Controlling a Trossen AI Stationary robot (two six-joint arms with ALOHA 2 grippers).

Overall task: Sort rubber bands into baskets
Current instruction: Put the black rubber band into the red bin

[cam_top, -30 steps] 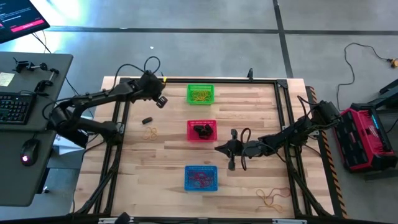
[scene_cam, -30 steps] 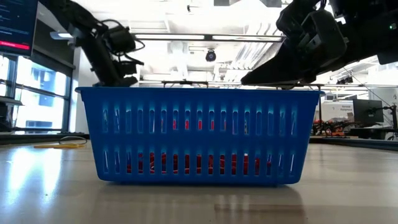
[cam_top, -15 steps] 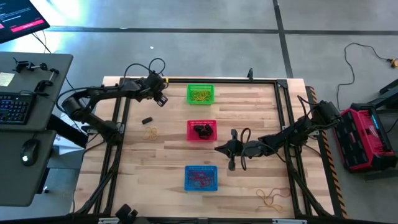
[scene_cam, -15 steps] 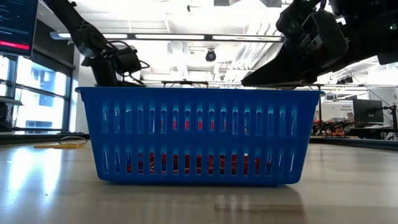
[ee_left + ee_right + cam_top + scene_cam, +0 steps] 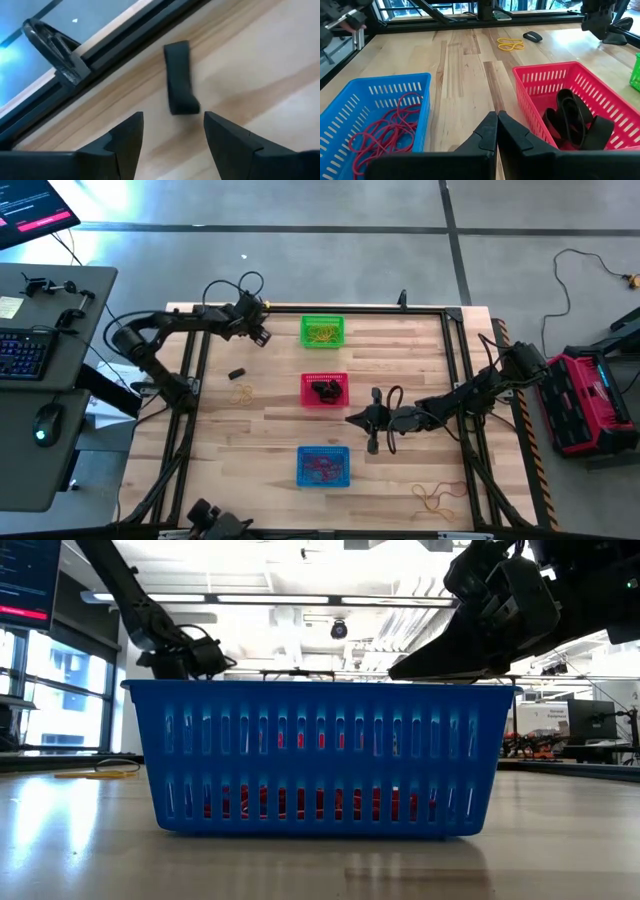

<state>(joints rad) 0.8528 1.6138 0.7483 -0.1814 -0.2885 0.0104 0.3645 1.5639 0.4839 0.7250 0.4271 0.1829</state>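
Three baskets stand in a row down the table's middle. The green basket [image 5: 322, 332] holds yellow bands, the red basket [image 5: 325, 390] black bands [image 5: 572, 120], the blue basket [image 5: 323, 466] red bands [image 5: 385, 132]. My left gripper [image 5: 259, 337] hovers open at the far left, beside the green basket. A loose black band [image 5: 179, 80] lies flat on the wood just ahead of its fingers [image 5: 172, 117]. Yellow bands [image 5: 242, 392] lie near that black band [image 5: 237, 373]. My right gripper [image 5: 350, 418] is shut and empty, between the red and blue baskets.
More yellow bands [image 5: 435, 498] lie near the table's front right corner. A black frame rail [image 5: 330, 308] runs along the table's far edge, close to my left gripper. The loose black band and the yellow bands near it lie between the baskets and the left rail.
My left arm has swung its elbow inward and toward the table's far edge, and its gripper has shifted a little toward the far edge. The bands on the table and the baskets lie where they were.
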